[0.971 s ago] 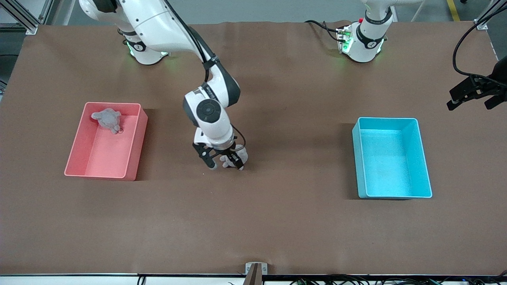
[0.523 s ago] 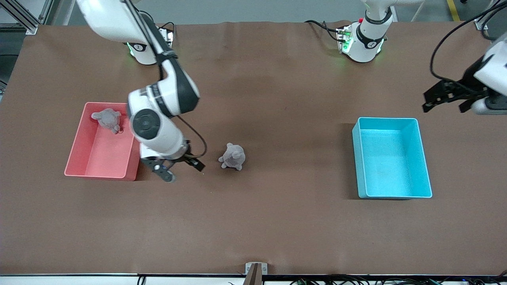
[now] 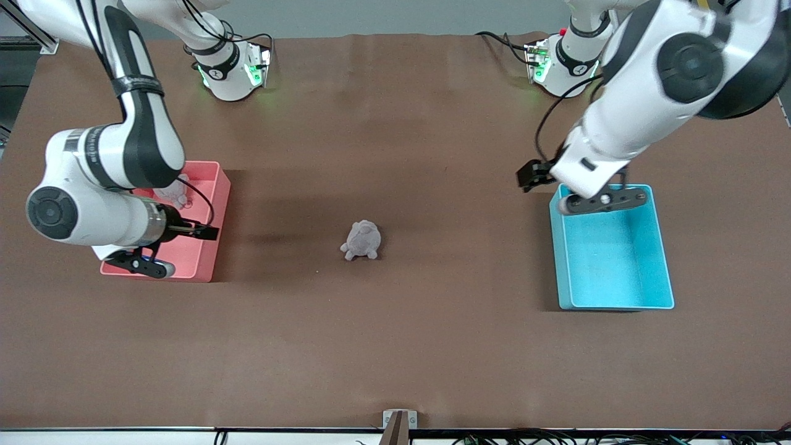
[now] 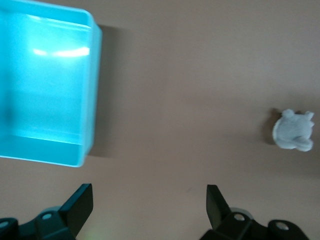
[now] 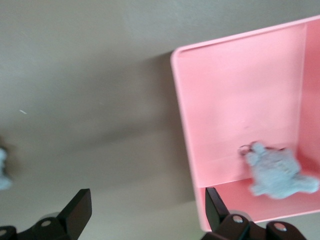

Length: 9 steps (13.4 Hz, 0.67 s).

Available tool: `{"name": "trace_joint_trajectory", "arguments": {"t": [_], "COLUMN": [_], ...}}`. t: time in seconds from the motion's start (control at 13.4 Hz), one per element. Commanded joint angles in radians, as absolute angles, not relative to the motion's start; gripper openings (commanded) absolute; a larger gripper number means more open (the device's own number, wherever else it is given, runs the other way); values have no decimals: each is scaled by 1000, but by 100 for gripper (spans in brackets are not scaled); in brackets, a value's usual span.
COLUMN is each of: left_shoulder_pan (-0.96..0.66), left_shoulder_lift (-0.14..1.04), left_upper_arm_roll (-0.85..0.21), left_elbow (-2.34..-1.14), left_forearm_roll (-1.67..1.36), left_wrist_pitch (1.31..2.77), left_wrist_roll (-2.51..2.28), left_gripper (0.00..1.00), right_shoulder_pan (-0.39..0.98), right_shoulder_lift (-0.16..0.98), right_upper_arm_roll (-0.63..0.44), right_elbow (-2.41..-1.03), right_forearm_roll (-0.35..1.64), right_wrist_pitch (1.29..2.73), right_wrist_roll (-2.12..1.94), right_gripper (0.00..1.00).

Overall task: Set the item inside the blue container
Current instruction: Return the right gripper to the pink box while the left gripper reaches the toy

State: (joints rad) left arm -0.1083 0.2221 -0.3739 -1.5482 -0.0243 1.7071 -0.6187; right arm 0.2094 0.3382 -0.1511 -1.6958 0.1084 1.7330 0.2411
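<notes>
While both grippers (image 3: 553, 188) (image 3: 176, 247) hang open, a grey plush (image 3: 361, 241) rests on the brown table (image 3: 432, 346).

Readable text: none you could make out | right arm (image 3: 145, 123): band lettering was too small to read | bins: bore no labels

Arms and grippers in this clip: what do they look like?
Both arms have glossy white shells with black joint bands and round dark caps at the joints. A black cable runs along each. The bases glow green. The left gripper and right gripper are black, each with two flat wedge-shaped fingers fixed by pale screws.
</notes>
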Motion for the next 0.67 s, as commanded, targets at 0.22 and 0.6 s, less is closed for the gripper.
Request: {"name": "trace_joint_trajectory", "arguments": {"t": [0.22,0.6], "left_shoulder_pan": [-290,-374], "left_shoulder_lift": [411,572], "left_upper_arm_roll": [-373,-373], "left_elbow": [-1526,-1525], "left_forearm_roll": [-23,-31], "left_wrist_pitch": [2020,2268], "left_wrist_roll": [-911,-939], "left_gripper": [100,100], "right_shoulder_pan": [71,84], "right_shoulder_lift": [310,373], "right_upper_arm_roll": [-127,-124], "right_elbow": [-1804,-1827], "right_forearm_roll": [18,-89], "right_wrist_pitch": [1730,1729], "right_wrist_roll": [-96,-204], "right_gripper": [100,100]}}
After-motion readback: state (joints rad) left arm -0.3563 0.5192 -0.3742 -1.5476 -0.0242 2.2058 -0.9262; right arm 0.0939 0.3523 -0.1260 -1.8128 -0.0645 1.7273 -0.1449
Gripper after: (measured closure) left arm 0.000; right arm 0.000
